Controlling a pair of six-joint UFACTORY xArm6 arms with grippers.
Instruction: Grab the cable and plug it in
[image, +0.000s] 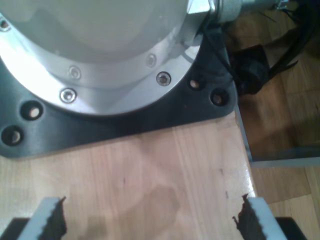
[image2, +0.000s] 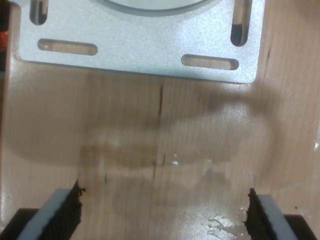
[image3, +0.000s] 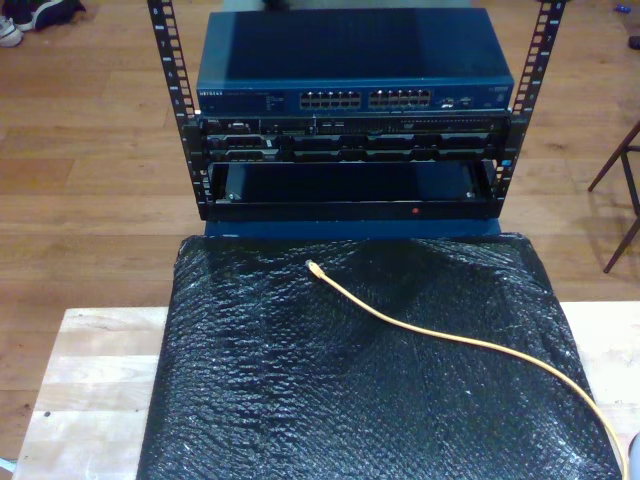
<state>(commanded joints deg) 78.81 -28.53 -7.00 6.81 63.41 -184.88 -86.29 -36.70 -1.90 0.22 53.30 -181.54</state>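
The cable (image3: 450, 338) is a thin yellow-orange line lying loose on a black textured mat (image3: 300, 400). Its small clear plug (image3: 312, 267) points toward the rack, and the rest runs off toward the exterior view's lower right. My first gripper (image: 152, 215) is open over bare wooden table, facing a black base plate (image: 115, 120) under a silver arm base. My second gripper (image2: 164, 205) is also open with nothing between its fingers, above wood, facing a slotted silver plate (image2: 145, 55).
A blue network switch (image3: 355, 70) with rows of ports (image3: 365, 99) sits in a black rack (image3: 350, 160) beyond the mat. Light wooden table (image3: 90, 380) shows on both sides of the mat. Dark cables (image: 260, 65) hang past the table edge.
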